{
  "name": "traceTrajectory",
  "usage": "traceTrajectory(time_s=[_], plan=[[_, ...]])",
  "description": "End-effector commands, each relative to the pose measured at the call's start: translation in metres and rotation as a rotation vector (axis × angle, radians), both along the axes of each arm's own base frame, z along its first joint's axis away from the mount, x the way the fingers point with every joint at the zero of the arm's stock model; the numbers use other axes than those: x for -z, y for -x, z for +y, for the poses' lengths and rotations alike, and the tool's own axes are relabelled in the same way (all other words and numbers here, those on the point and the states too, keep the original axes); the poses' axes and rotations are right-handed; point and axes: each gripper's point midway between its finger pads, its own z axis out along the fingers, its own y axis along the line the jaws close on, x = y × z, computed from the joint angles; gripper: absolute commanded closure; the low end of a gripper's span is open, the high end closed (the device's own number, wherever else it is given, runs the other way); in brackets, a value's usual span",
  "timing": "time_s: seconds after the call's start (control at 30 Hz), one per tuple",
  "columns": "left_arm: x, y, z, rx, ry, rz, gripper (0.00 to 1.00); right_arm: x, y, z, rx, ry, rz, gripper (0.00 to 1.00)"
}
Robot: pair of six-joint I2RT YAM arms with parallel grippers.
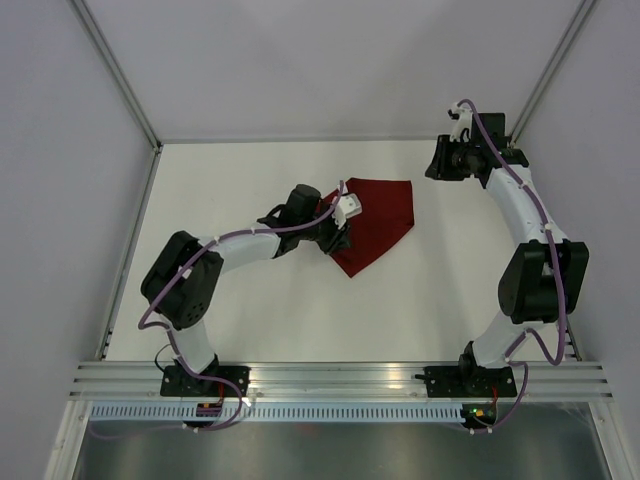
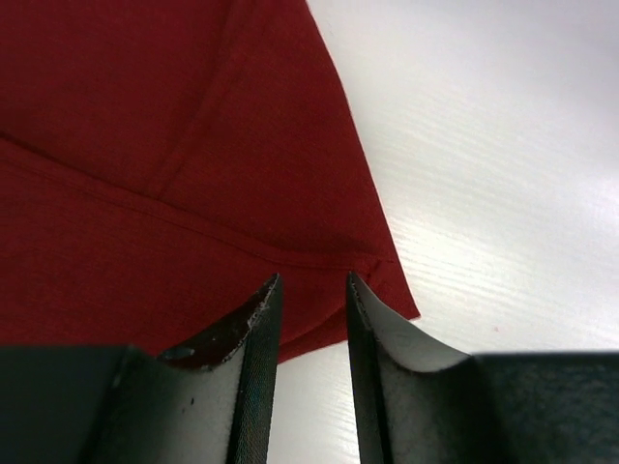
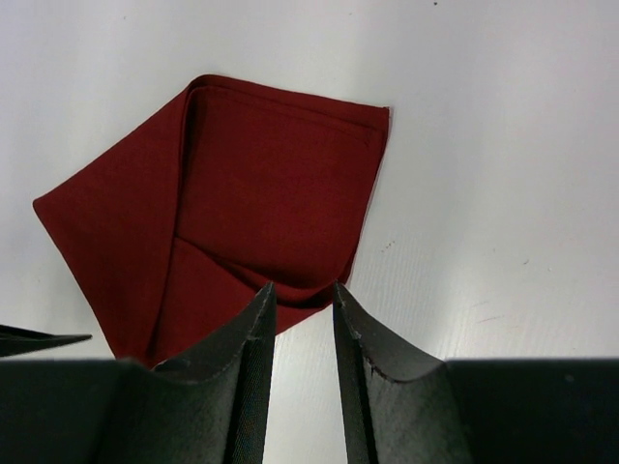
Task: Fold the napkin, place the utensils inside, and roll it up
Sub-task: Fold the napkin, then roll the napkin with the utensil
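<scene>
The dark red napkin [image 1: 378, 222] lies folded on the white table, its layers overlapping into a rough kite shape. My left gripper [image 1: 338, 238] sits low at the napkin's left edge. In the left wrist view the napkin [image 2: 174, 164] fills the upper left, and the left gripper [image 2: 311, 280] is open just short of a folded corner, nothing between its fingers. My right gripper [image 1: 438, 165] hangs high to the right of the cloth. In the right wrist view it [image 3: 302, 287] is open and empty, with the whole napkin [image 3: 261, 193] far below it. No utensils are in view.
The white table [image 1: 250, 310] is bounded by grey walls with metal corner posts [image 1: 120, 75]. An aluminium rail [image 1: 340, 378] runs along the near edge, carrying both arm bases.
</scene>
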Motion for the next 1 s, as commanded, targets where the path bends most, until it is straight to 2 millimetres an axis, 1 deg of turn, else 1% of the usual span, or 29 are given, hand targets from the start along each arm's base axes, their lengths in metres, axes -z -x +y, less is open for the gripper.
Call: traceTrajectory(time_s=[0.0,0.03,0.07,0.1,0.13,0.17,0.2,0.27,0.3,0.33,0.37,0.4,0.43,0.47,0.5,0.53,0.57,0.6,0.63,0.73,0.8,0.9,0.97], plan=[[-0.077,-0.041,0.009,-0.174,0.171,-0.122,0.62,-0.007,0.0,0.023,-0.054,0.049,-0.011,0.64],[-0.088,-0.053,0.019,-0.248,0.208,-0.127,0.58,-0.004,0.002,0.03,-0.07,0.068,-0.004,0.64],[-0.113,-0.078,0.046,-0.412,0.278,-0.14,0.57,0.002,0.002,0.035,-0.082,0.106,0.0,0.64],[-0.121,-0.085,0.062,-0.498,0.321,-0.111,0.57,0.006,0.008,0.057,-0.129,0.126,0.004,0.64],[-0.129,-0.095,0.079,-0.589,0.355,-0.099,0.53,0.01,0.011,0.068,-0.147,0.14,0.011,0.64],[-0.139,-0.11,0.118,-0.789,0.393,-0.064,0.52,0.016,0.016,0.091,-0.206,0.185,0.004,0.64],[-0.145,-0.115,0.134,-0.86,0.41,-0.05,0.52,0.019,0.019,0.102,-0.227,0.195,0.002,0.64],[-0.153,-0.125,0.179,-1.079,0.447,-0.012,0.52,0.026,0.021,0.125,-0.263,0.221,-0.012,0.64],[-0.163,-0.121,0.191,-1.129,0.46,-0.003,0.52,0.032,0.028,0.143,-0.292,0.252,-0.019,0.62],[-0.169,-0.123,0.209,-1.207,0.491,0.0,0.5,0.041,0.027,0.153,-0.303,0.271,-0.019,0.62],[-0.175,-0.122,0.216,-1.233,0.51,-0.006,0.48,0.048,0.03,0.162,-0.316,0.29,-0.019,0.61],[-0.187,-0.118,0.223,-1.247,0.537,-0.02,0.47,0.053,0.036,0.177,-0.335,0.335,-0.029,0.59],[-0.192,-0.118,0.228,-1.265,0.546,-0.025,0.46,0.063,0.039,0.186,-0.351,0.354,-0.026,0.57],[-0.197,-0.118,0.234,-1.279,0.554,-0.029,0.46,0.07,0.049,0.205,-0.388,0.374,-0.031,0.55],[-0.208,-0.119,0.236,-1.279,0.566,-0.041,0.46,0.074,0.054,0.213,-0.399,0.396,-0.037,0.53],[-0.211,-0.118,0.237,-1.275,0.564,-0.035,0.46,0.083,0.053,0.216,-0.385,0.439,-0.046,0.49],[-0.214,-0.118,0.239,-1.273,0.568,-0.036,0.46,0.087,0.056,0.225,-0.397,0.456,-0.055,0.48],[-0.221,-0.119,0.238,-1.266,0.581,-0.042,0.46,0.095,0.066,0.237,-0.423,0.471,-0.056,0.45],[-0.222,-0.119,0.238,-1.259,0.585,-0.038,0.46,0.106,0.068,0.242,-0.428,0.487,-0.042,0.44],[-0.229,-0.119,0.238,-1.245,0.594,-0.043,0.46,0.121,0.075,0.253,-0.441,0.509,-0.035,0.41],[-0.23,-0.12,0.239,-1.241,0.596,-0.044,0.45,0.128,0.081,0.256,-0.449,0.532,-0.047,0.39],[-0.23,-0.121,0.24,-1.232,0.595,-0.04,0.46,0.133,0.09,0.262,-0.468,0.568,-0.058,0.37],[-0.227,-0.122,0.241,-1.231,0.591,-0.034,0.46,0.141,0.095,0.264,-0.476,0.593,-0.055,0.37]])
